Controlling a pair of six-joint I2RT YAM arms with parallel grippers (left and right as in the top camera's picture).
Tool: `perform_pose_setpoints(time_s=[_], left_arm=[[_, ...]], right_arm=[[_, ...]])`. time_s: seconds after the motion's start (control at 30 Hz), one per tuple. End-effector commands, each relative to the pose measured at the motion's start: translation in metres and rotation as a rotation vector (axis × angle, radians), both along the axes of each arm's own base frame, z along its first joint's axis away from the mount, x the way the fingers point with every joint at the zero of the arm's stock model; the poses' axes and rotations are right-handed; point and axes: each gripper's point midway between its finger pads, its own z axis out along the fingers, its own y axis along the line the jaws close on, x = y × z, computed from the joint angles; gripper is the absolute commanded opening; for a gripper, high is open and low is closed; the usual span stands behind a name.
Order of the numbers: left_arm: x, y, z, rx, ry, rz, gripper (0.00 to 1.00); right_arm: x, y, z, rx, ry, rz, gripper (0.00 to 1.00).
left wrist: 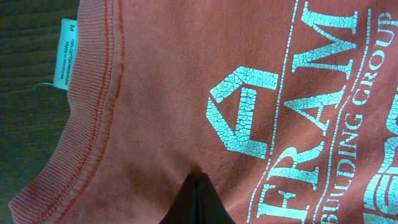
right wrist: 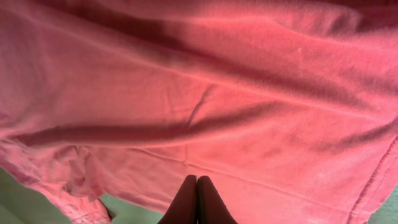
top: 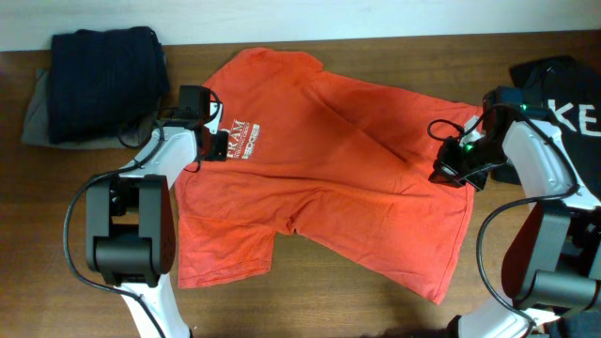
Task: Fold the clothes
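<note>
The orange-red T-shirt [top: 329, 178] lies spread on the wooden table, with its white lettering [top: 246, 139] facing up near the left side. My left gripper [top: 218, 143] is shut, pinching the fabric just beside the lettering, close to the ribbed collar. In the left wrist view the T-shirt [left wrist: 161, 93] fills the frame and the cloth puckers at the closed fingertips [left wrist: 196, 180]. My right gripper [top: 451, 167] is shut on the shirt's right edge. In the right wrist view the shirt [right wrist: 217, 93] is wrinkled in front of the closed fingertips [right wrist: 197, 180].
A folded dark navy garment [top: 103, 84] lies on a grey one [top: 36, 113] at the back left. A black garment with white letters [top: 563, 94] lies at the far right. Bare wooden table [top: 376, 305] shows along the front.
</note>
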Motion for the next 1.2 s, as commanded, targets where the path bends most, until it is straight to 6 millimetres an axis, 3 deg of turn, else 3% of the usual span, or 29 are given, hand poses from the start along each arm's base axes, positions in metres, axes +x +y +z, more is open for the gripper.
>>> perform_pose_setpoints(time_s=[0.0,0.77,1.03,1.17], left_arm=[[-0.016,0.002,-0.021,0.019,0.075,-0.016,0.01],[-0.025,0.003,-0.026,0.021,0.109,-0.016,0.01],[-0.042,0.006,-0.03,0.033,0.18,-0.013,0.01],[-0.054,0.018,-0.031,0.084,0.224,0.067,0.01]], right_arm=[[0.004,0.002,0.002,0.002,-0.016,0.025,0.04],[0.008,0.001,0.002,-0.002,-0.035,0.025,0.04],[0.012,0.0,0.002,-0.006,-0.049,0.025,0.04],[0.015,-0.001,0.002,-0.009,-0.062,0.025,0.04]])
